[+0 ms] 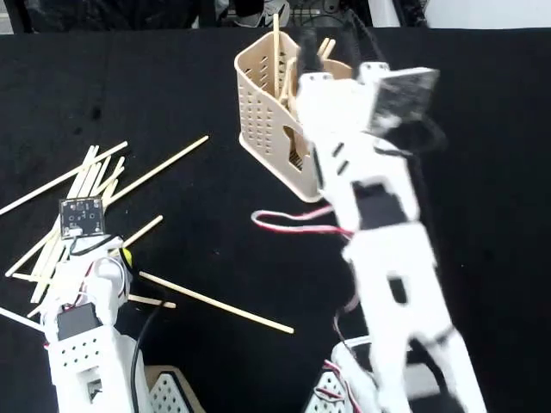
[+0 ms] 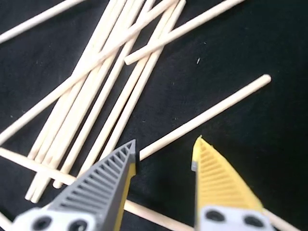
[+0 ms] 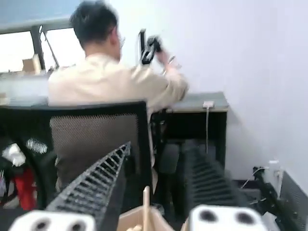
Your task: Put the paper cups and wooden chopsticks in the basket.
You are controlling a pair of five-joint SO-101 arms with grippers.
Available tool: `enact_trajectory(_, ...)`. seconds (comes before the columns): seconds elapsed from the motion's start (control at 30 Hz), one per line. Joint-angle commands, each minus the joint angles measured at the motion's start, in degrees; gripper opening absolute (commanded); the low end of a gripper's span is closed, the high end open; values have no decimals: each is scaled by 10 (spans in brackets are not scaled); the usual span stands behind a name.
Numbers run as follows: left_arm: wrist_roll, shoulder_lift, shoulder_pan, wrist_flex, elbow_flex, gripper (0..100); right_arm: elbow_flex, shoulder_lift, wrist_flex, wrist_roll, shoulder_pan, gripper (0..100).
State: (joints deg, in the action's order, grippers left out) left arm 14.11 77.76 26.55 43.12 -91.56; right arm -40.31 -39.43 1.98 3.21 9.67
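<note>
Left gripper (image 2: 163, 147) is held low over the black table (image 1: 172, 86) at the near left, with its jaws set apart and nothing clamped between them. One wooden chopstick (image 2: 216, 108) is seen lying flat below the gap, running diagonally. Just beside it, a loose pile of chopsticks (image 2: 91, 86) is spread on the table, several laid parallel and others crossed over them. A further long chopstick (image 1: 215, 303) is laid alone to the right of the left arm, toward the near middle of the table. Right gripper (image 3: 159, 149) is positioned above the basket (image 1: 263, 112) at the far centre, with its jaws likewise apart and empty. Upright chopsticks (image 1: 276, 43) are held inside the basket, one of them showing below the gap between the right gripper's jaws. A red and white cable (image 1: 293, 225) is looped beside the right arm, on the near side of the basket
</note>
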Motion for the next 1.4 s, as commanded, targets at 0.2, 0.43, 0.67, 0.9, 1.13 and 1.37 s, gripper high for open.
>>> enact_trajectory(0.2, -83, 0, -70, 200, 133, 197, 33, -170, -351, 5, -177, 16)
enact_trajectory(0.43, -148, 0, -176, 170, 104, 230, 13, -175, -469, 6, -279, 12)
enact_trajectory(0.67, -165, -34, -210, 169, 123, 242, -106, -175, -471, 6, -290, 12)
enact_trajectory(0.9, -234, -266, -230, 154, 207, 242, -238, -175, -365, 6, -287, 13)
enact_trajectory(1.13, -341, -461, -272, 153, 284, 217, -327, -175, -306, 6, -255, 13)
enact_trajectory(1.37, -390, -568, -206, 119, 329, 202, -371, -175, -272, 6, -247, 14)
